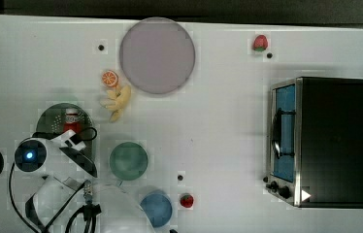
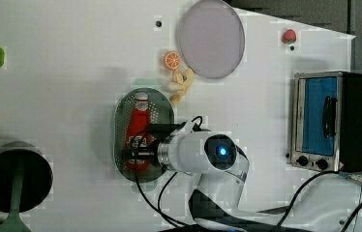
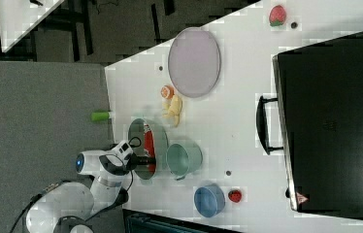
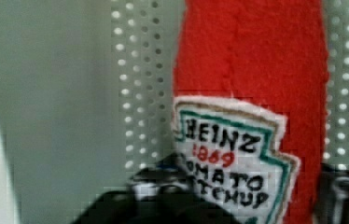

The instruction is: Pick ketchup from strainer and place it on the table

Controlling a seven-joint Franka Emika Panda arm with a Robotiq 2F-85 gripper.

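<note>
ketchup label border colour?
Teal-green border on the ketchup label, white ground; clearest in the wrist view.

A robotics lab's mock kitchen: a white worktop (image 1: 228, 121) carrying toy fruit, cups, a toaster oven (image 1: 322, 141), beside grey floor and dark benches.

The ketchup (image 4: 252, 60) is looking like fuzzy red felt with a stitched cloth label; the strainer (image 4: 135, 93) is showing smooth, matt perforated plastic.
</note>
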